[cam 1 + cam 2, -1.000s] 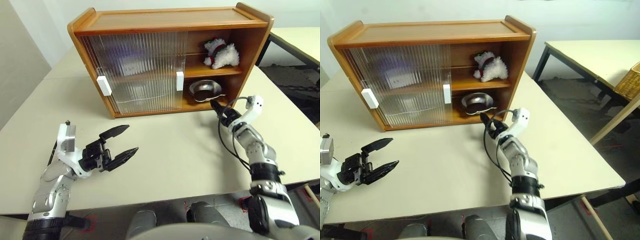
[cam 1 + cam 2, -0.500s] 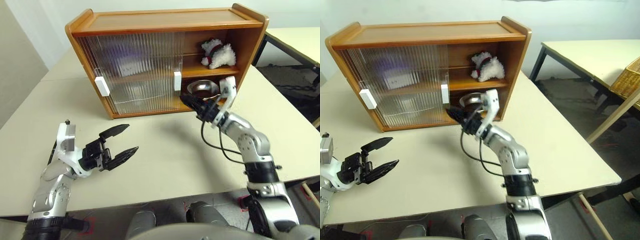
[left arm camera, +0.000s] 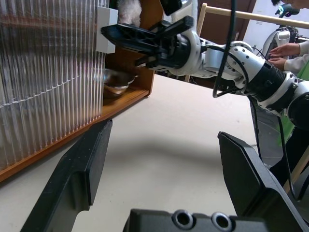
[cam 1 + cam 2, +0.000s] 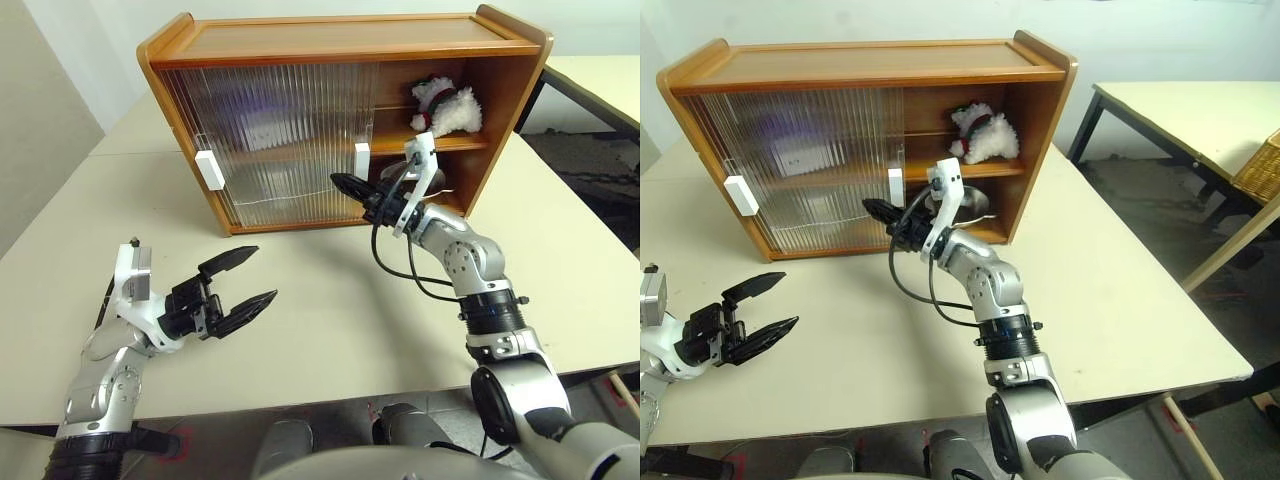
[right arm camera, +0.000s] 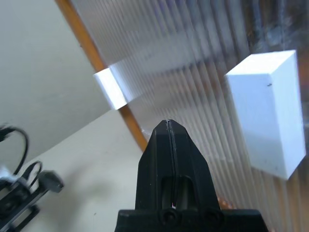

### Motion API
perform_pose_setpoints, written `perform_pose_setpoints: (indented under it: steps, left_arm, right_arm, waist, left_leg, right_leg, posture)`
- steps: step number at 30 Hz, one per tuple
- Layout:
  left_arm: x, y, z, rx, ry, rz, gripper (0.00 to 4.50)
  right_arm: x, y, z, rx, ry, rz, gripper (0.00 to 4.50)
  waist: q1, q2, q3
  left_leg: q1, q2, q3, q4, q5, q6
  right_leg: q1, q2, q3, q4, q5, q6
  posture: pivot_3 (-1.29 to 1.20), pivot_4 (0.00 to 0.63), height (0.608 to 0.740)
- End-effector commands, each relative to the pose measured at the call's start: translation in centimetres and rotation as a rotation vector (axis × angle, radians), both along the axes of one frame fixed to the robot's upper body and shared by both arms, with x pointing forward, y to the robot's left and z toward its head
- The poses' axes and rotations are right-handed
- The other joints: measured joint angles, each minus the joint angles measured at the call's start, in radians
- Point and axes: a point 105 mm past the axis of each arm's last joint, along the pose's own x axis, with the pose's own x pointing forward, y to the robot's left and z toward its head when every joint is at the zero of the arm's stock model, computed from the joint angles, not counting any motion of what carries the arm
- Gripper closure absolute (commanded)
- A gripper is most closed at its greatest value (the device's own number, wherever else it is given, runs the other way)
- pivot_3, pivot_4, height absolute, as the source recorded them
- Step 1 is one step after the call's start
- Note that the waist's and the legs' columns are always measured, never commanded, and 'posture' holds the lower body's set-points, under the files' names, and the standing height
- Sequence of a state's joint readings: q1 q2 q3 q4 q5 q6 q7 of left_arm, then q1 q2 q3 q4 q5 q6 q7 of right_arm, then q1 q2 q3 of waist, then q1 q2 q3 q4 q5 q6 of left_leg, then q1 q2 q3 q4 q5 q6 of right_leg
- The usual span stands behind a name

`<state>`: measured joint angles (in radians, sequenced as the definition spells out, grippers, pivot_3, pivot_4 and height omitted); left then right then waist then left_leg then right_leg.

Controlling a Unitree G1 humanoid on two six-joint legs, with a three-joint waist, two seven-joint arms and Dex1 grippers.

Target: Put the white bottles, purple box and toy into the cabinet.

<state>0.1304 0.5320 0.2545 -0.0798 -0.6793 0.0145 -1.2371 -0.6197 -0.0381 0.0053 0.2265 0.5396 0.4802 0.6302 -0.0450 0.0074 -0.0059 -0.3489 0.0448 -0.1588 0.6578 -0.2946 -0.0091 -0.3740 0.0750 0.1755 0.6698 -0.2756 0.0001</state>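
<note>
Beside the cabinet (image 4: pixel 330 60), the right gripper (image 4: pixel 341 184) has swung across from the steel bowl (image 3: pixel 113 82) to just below the right door's white handle (image 4: pixel 362 160), its fingers now clenched on nothing. The toy (image 4: pixel 447 107) stays on the cabinet's upper shelf, and the left gripper (image 4: pixel 245 283) has not moved, fingers spread over the table (image 4: pixel 330 320).

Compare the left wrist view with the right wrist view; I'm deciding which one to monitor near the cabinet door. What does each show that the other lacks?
Left wrist view, not the right wrist one: the steel bowl on the cabinet lower shelf, and a person's hand in the background. Right wrist view, not the left wrist one: a second white handle farther along the ribbed doors. Both: the open left gripper, the shut, empty right gripper close to the near white handle, and the table.
</note>
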Motion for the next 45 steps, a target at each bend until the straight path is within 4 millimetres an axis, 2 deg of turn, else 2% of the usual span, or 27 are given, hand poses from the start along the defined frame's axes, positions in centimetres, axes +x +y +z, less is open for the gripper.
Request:
perform_pose_setpoints:
  steps: [1, 9, 18, 30, 42, 45]
  left_arm:
    - [-0.1, -0.4, -0.1, 0.004, 0.008, -0.012, 0.00]
    - [-0.1, -0.7, 0.0, 0.001, 0.010, -0.015, 0.00]
    - [0.3, -0.9, 0.3, 0.000, 0.008, -0.026, 0.00]
    - [0.4, -1.0, 0.3, -0.001, 0.008, -0.033, 0.00]
    - [0.6, -0.9, 0.4, 0.002, 0.006, -0.034, 0.00]
    - [0.7, -0.9, 0.4, 0.003, 0.004, -0.040, 0.00]
  right_arm:
    - [1.3, -0.4, 0.0, 0.002, 0.025, -0.082, 4.45]
    - [2.6, -1.6, -0.6, 0.005, 0.082, -0.191, 4.45]
    - [3.6, -4.7, -0.1, 0.009, 0.064, -0.345, 4.45]
    - [3.9, -8.7, 0.0, -0.002, 0.052, -0.463, 4.45]
    - [3.8, -11.8, -0.7, -0.033, 0.045, -0.560, 4.45]
    - [3.8, -13.4, -0.7, -0.053, 0.034, -0.609, 4.45]
  waist:
    - [0.000, 0.001, 0.000]
    - [0.001, 0.001, 0.001]
    - [0.004, 0.001, 0.001]
    - [0.006, 0.001, 0.001]
    - [0.005, 0.001, 0.001]
    - [0.006, 0.001, 0.001]
  left_leg:
    - [0.000, 0.000, 0.000, 0.000, 0.000, 0.000]
    - [-0.002, 0.000, 0.000, -0.001, -0.001, -0.001]
    - [-0.001, 0.000, -0.001, 0.001, -0.001, -0.001]
    - [-0.002, -0.002, -0.002, 0.002, -0.001, -0.001]
    - [-0.002, -0.003, -0.002, 0.002, -0.001, -0.001]
    - [-0.002, -0.003, -0.002, 0.002, -0.001, -0.001]
  right_leg:
    - [-0.001, 0.000, 0.000, 0.000, 0.000, 0.000]
    - [-0.003, 0.000, 0.000, 0.000, 0.000, 0.000]
    - [-0.003, -0.001, 0.000, 0.000, 0.002, -0.001]
    - [-0.003, -0.002, 0.001, 0.000, 0.005, -0.002]
    - [-0.002, -0.002, 0.001, -0.001, 0.005, 0.000]
    - [-0.002, -0.002, 0.001, -0.001, 0.005, 0.000]
  posture:
    - [-0.02, 0.021, 0.740]
    - [-0.02, 0.020, 0.740]
    - [-0.04, 0.015, 0.740]
    - [-0.05, 0.012, 0.740]
    - [-0.05, 0.000, 0.740]
    - [-0.06, 0.000, 0.740]
